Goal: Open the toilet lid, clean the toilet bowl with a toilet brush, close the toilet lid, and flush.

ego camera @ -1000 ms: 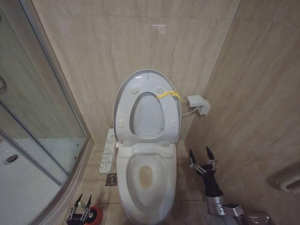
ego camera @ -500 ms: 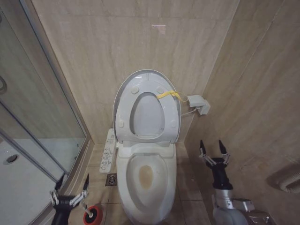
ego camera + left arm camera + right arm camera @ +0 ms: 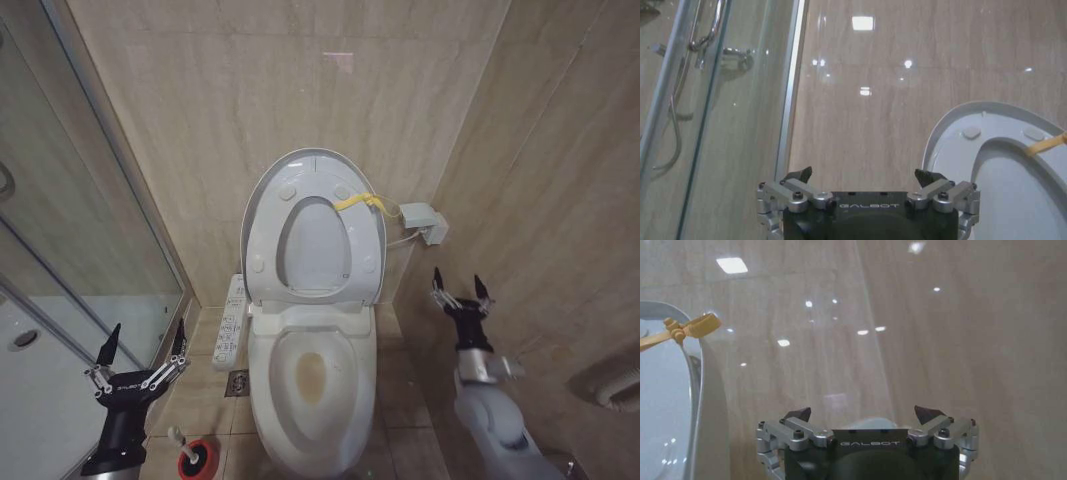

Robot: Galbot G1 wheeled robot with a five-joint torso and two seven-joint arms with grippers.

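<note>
Lid up vs wall, bowl bare. My L hand spread, empty, over brush on floor. R hand spread, empty, near R wall.

The head view looks forward and down from above at the toilet bowl, with the raised toilet lid against the tiled back wall, a glass shower screen on the robot's left and a side wall on its right; both arms rise from its lower edge. The left wrist view sits just behind the left gripper, facing the back wall, close to the shower screen. The right wrist view sits just behind the right gripper, facing the wall corner. Both wrist views share the lid's edge and its yellow strap with the head view
</note>
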